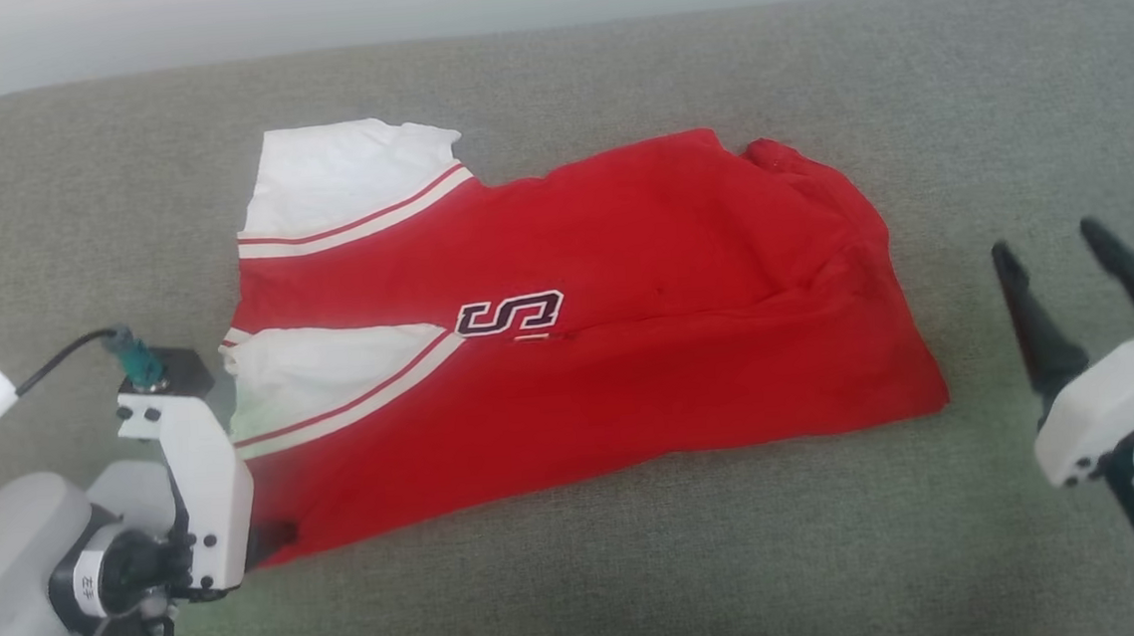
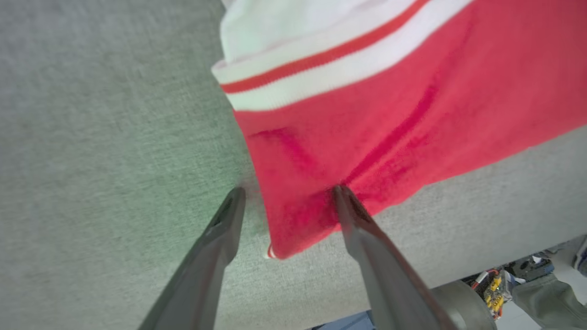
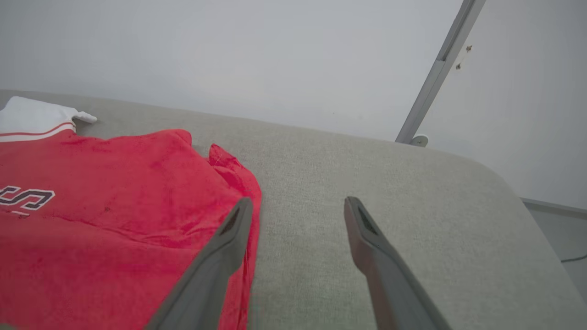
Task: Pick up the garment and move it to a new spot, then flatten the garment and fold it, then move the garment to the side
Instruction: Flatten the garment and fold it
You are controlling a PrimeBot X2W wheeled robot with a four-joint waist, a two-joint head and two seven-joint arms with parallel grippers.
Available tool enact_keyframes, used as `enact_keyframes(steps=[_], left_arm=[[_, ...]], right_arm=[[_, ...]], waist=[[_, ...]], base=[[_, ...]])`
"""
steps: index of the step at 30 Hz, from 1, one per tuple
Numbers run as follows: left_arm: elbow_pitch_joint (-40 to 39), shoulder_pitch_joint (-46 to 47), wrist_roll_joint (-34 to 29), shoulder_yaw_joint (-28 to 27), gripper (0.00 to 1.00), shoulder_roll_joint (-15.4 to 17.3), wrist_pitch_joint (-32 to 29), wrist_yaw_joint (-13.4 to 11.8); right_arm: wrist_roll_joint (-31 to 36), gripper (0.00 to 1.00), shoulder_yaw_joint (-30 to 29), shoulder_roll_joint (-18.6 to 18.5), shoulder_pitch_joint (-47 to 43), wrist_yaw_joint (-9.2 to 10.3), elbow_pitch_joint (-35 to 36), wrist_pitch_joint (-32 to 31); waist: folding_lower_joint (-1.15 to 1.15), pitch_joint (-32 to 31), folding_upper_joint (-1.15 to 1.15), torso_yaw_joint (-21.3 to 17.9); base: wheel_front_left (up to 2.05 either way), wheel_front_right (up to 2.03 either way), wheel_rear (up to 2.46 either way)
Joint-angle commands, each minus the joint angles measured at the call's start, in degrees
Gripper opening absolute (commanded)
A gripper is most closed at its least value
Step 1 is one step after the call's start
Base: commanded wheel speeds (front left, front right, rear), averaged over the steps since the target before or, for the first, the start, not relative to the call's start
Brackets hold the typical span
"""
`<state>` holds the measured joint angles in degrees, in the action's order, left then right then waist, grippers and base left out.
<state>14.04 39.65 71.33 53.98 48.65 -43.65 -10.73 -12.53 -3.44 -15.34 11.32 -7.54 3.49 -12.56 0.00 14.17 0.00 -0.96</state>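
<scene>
The garment (image 1: 627,324) is a red shirt with white sleeves, striped trim and a black-and-white letter on the front. It lies folded in the middle of the grey cushion (image 1: 645,572). My left gripper (image 2: 289,189) is open and straddles the garment's (image 2: 390,128) near left corner. One fingertip (image 2: 341,195) touches the red cloth and the other rests on the cushion beside the hem. In the head view the pale left wrist (image 1: 189,474) covers all but a dark tip of those fingers. My right gripper (image 1: 1045,238) stands open and holds nothing, just right of the garment's (image 3: 114,206) right edge.
The cushion's rounded edge (image 3: 495,174) falls off to the right. A slanted metal bar (image 3: 435,73) stands against the pale wall behind. Below the cushion's front edge, wires and clutter (image 2: 495,288) lie on the floor. A black cable (image 1: 42,370) runs from my left wrist.
</scene>
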Motion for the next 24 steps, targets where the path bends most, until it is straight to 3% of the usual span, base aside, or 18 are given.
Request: enact_keyframes(steps=[1, 5, 8, 14, 24], left_arm=[[1.2, -1.4, 0.5, 0.2, 1.00, -0.3, 0.5, 0.5], [5.7, -2.9, 1.0, 0.7, 1.00, -2.3, 1.6, 1.8], [8.1, -3.4, 1.5, 1.5, 0.00, -4.5, 1.8, 3.3], [10.9, -1.9, -0.1, 2.6, 0.00, -7.5, 3.0, 6.6], [14.1, 0.6, -1.2, 3.0, 0.00, -11.2, 4.5, 9.1]], right_arm=[[-0.3, 1.00, 0.2, 0.5, -1.1, 0.11, 0.7, -0.8], [-1.4, 1.00, 0.8, 0.3, -3.2, 0.11, 1.5, -4.2], [-3.1, 1.00, 1.6, 0.0, -4.2, 0.11, 1.5, -7.6], [-6.4, 1.00, 3.4, -1.4, -4.1, 0.11, 1.0, -17.1], [-9.6, 1.00, 6.0, -3.6, 0.3, 0.09, -3.8, -33.0]], waist=[[0.00, 0.1, 0.00, -0.2], [0.00, 0.3, 0.00, -0.2], [0.00, 0.3, 0.00, 0.2], [0.00, 0.4, 0.00, 1.4], [0.00, 1.7, 0.00, 3.6]], base=[[0.00, 0.00, 0.00], [0.00, 0.00, 0.00], [0.00, 0.00, 0.00], [0.00, 0.00, 0.00], [0.00, 0.00, 0.00]])
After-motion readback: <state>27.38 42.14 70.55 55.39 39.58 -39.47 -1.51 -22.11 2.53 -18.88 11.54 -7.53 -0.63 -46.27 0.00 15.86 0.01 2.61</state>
